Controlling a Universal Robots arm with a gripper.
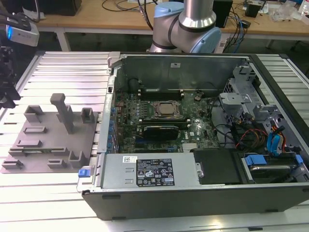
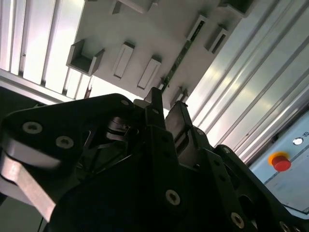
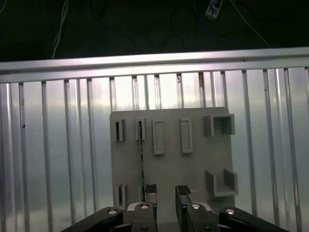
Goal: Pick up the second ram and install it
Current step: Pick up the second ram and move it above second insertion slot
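Note:
The second ram [image 3: 141, 154] is a thin green stick standing on edge in slots of the gray plastic plate [image 3: 193, 164]. In the second wrist view the ram [image 2: 179, 57] runs as a narrow green line across the plate [image 2: 145, 34]. My gripper [image 3: 166, 193] hangs above the plate's near end, open, with nothing between its fingers [image 3: 150, 189]. The ram lies just outside one finger, not in the gap. In the second wrist view the gripper [image 2: 166, 108] is above the ram's near end. In the exterior view the plate [image 1: 48, 145] lies at the left, with the dark tool head [image 1: 7, 77] over it at the edge.
The open computer case [image 1: 203, 193] fills the exterior view's middle and right, with the motherboard, the CPU socket [image 1: 166, 110] and memory slots [image 1: 159, 90] inside it. The plate has a tall post [image 1: 63, 111] and several brackets. A ribbed aluminium table [image 1: 63, 72] lies under everything.

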